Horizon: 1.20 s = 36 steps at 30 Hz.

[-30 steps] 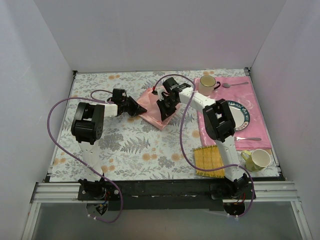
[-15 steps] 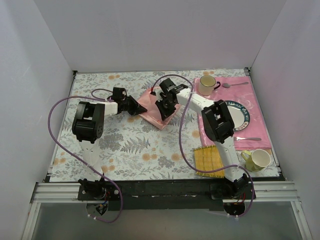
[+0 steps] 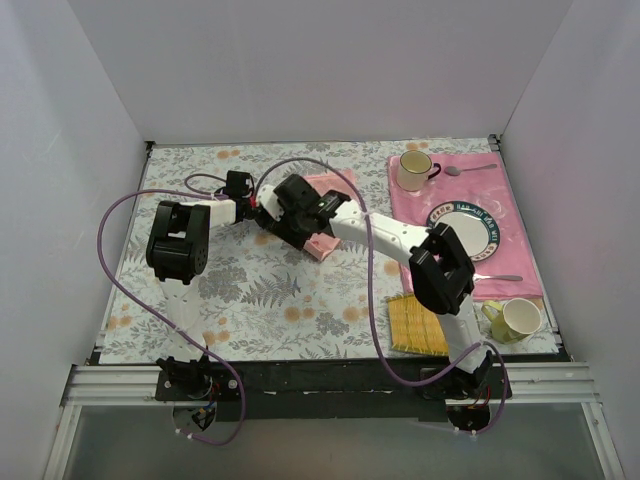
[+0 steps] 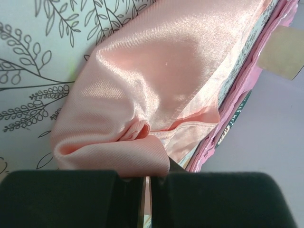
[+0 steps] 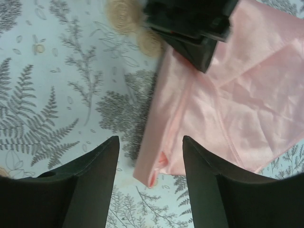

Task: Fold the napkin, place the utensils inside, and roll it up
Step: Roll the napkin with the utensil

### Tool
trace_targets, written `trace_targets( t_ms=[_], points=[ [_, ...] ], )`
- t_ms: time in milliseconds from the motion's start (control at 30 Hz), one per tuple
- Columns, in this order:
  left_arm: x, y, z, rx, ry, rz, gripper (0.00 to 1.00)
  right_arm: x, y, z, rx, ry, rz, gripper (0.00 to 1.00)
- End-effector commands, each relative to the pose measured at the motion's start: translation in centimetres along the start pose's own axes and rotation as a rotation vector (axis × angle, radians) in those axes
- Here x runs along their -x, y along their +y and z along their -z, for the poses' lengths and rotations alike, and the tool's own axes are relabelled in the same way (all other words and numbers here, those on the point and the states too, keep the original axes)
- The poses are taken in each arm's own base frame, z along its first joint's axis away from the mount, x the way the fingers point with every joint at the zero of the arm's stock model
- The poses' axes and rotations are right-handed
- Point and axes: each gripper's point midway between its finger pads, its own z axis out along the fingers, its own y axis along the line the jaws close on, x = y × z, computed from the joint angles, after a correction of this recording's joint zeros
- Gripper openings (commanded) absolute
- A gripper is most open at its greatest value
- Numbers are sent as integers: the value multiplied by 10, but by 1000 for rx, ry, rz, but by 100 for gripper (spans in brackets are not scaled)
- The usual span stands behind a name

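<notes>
Left gripper (image 4: 145,181): I find its 2 black fingers pressed together, pinching a bunched fold of the glossy salmon-pink satin napkin (image 4: 156,80).
Right gripper (image 5: 150,152): I find its 2 fingers spread wide above the napkin's folded corner; I cannot tell whether they touch it.
Napkin position: folded, lying mid-table on the fern-printed tablecloth (image 3: 250,290), with both wrists close together over it and the right arm hiding part.
Surroundings: 1 deeper pink matte placemat (image 3: 520,262) lies well apart on the right and bears 1 patterned round plate (image 3: 490,236).
</notes>
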Motion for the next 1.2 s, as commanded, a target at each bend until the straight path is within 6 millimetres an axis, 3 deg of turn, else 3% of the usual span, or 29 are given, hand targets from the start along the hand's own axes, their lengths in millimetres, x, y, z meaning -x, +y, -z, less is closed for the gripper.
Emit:
trace_targets(
  t_ms=[0, 67, 300, 700, 1167],
  points=[
    [-24, 98, -10, 305, 39, 87, 0, 0, 13, -14, -78, 13, 181, 64],
    [-27, 102, -9, 311, 46, 101, 0, 1, 20, -20, -107, 8, 222, 63],
    [-30, 111, -6, 320, 55, 126, 0, -2, 15, -32, -209, -19, 279, 58],
    [-23, 106, -8, 299, 53, 133, 0, -15, 8, -63, -248, 19, 268, 61],
    [-21, 103, -8, 289, 53, 126, 0, -65, -8, -88, -150, 119, 124, 57]
  ],
)
